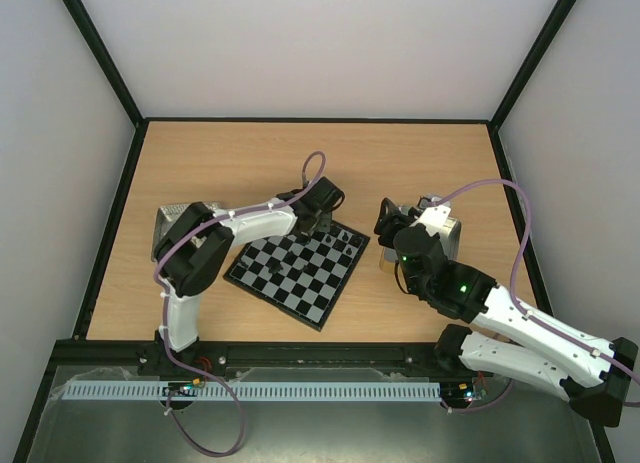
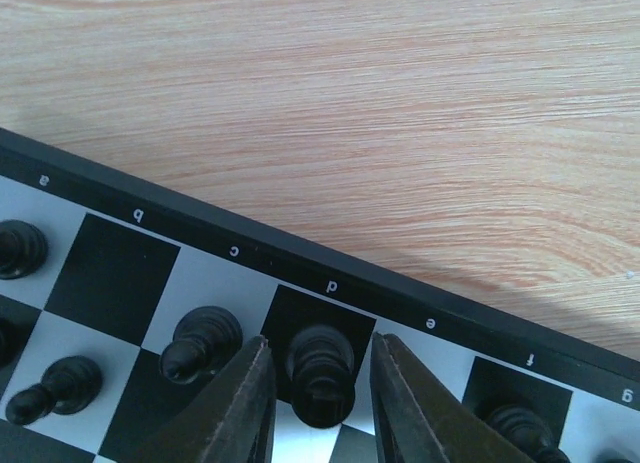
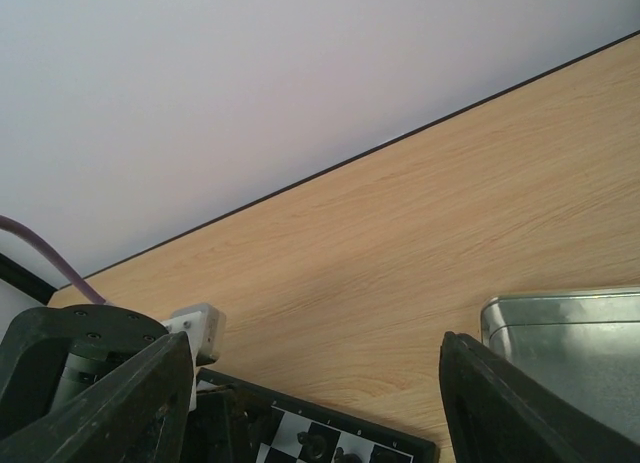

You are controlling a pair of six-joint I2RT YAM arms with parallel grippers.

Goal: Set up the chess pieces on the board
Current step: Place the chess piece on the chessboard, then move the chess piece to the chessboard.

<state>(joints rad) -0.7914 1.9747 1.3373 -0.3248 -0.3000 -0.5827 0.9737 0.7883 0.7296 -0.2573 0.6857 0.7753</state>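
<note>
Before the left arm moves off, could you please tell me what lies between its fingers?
One black chess piece stands on the board between the left fingers, as the left wrist view shows.

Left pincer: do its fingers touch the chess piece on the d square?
Apart. In the left wrist view, the left pincer straddles the chess piece, and a thin strip of board shows between it and each finger.

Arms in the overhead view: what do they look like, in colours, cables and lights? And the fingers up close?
Both the left arm and right arm have white shells between black joints, each trailed by a purple cable. Green lights glow on the right arm. The fingers are dark, tapering blades.
</note>
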